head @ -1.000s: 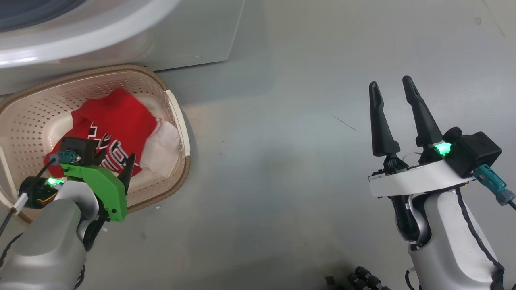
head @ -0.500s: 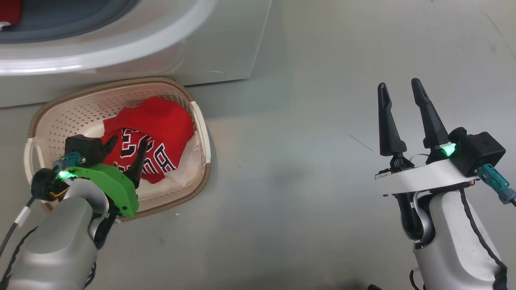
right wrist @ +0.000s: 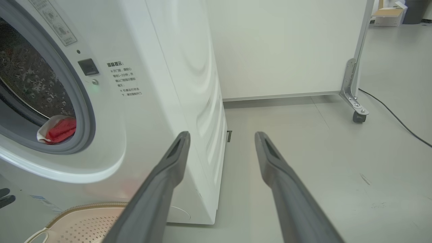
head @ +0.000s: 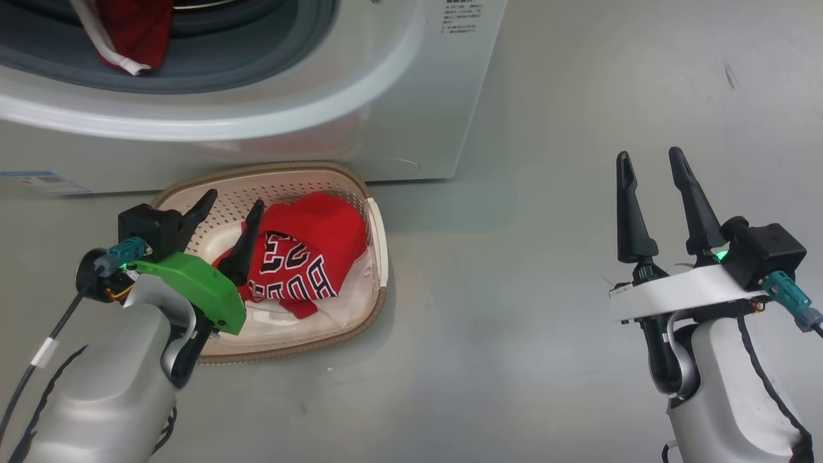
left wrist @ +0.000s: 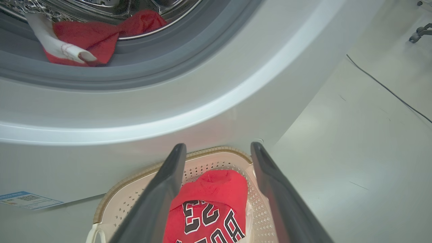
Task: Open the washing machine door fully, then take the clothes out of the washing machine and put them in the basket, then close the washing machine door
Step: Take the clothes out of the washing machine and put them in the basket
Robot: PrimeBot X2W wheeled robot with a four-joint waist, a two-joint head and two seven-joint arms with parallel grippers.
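Note:
The white washing machine [head: 386,96] stands with its round opening uncovered; its door is out of view. A red garment with white trim [left wrist: 91,33] hangs over the grey seal at the drum's mouth, also visible as a red garment [right wrist: 62,130]. On the floor against the machine's front sits the cream basket [head: 376,238], holding a red lettered jersey [head: 315,251] and a white piece [head: 350,302]. My left gripper [head: 233,199] hovers open and empty over the basket's left half, fingers pointing toward the machine. My right gripper [head: 649,154] is open and empty over bare floor, far right.
A blue label [head: 38,182] is stuck low on the machine front. A black cable [left wrist: 388,89] runs across the grey floor right of the machine. A white partition on a castor leg [right wrist: 354,94] stands behind.
The head camera has tilted up, bringing the drum opening into view. My left gripper has lifted off the jersey, which stays in the basket. The right arm has moved only a little.

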